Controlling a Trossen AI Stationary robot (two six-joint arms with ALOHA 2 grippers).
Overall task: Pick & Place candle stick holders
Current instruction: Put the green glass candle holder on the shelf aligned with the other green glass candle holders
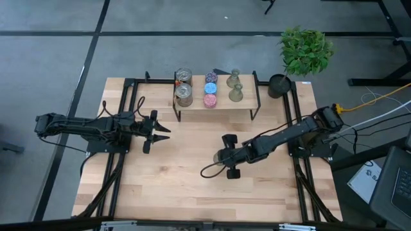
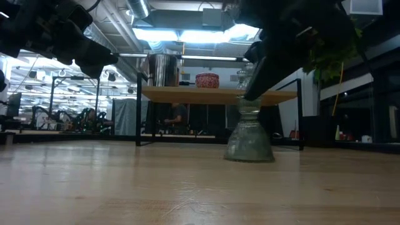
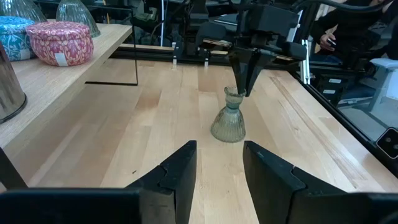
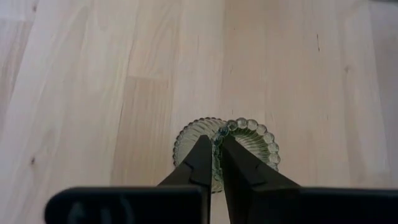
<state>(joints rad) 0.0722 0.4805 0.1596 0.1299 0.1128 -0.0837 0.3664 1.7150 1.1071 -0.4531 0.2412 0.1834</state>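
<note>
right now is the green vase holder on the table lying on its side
No, the green vase holder stands upright on the table, the right gripper shut on its neck.

Even overhead daylight on the table (image 1: 192, 186); backlit, dim low view with ceiling glare.

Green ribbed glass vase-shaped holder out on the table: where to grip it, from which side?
The green ribbed glass vase-shaped holder stands upright on its flared base, so probably grip the narrow neck or beaded rim from straight above. The right gripper is shut on that rim, coming from above.
</note>
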